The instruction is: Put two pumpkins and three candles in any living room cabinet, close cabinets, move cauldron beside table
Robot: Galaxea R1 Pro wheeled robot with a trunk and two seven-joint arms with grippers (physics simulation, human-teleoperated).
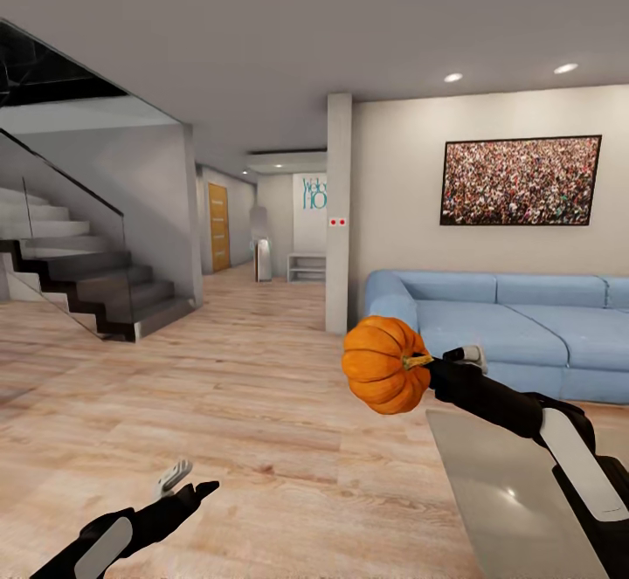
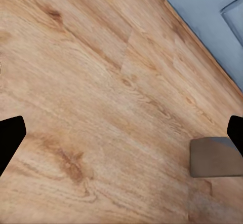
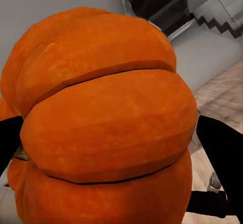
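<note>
A bright-orange ribbed pumpkin (image 1: 383,375) hangs in the air with its stem toward my right gripper (image 1: 434,369), which is shut on it. The right wrist view has the same pumpkin (image 3: 106,122) pressed between the two black fingers of the right gripper (image 3: 116,148). Below the right arm lies the grey glassy table (image 1: 515,492). My left gripper (image 1: 190,483) is low at the left, open and empty over the wooden floor. In the left wrist view, the left gripper (image 2: 121,138) spans bare floor, with a corner of the table (image 2: 215,157) near one finger.
A light-blue sofa (image 1: 524,326) stands against the right wall behind the table, and its edge (image 2: 207,11) is in the left wrist view. A staircase with a glass rail (image 1: 87,273) rises at the left. A white pillar (image 1: 339,212) stands mid-room, with a hallway beyond it.
</note>
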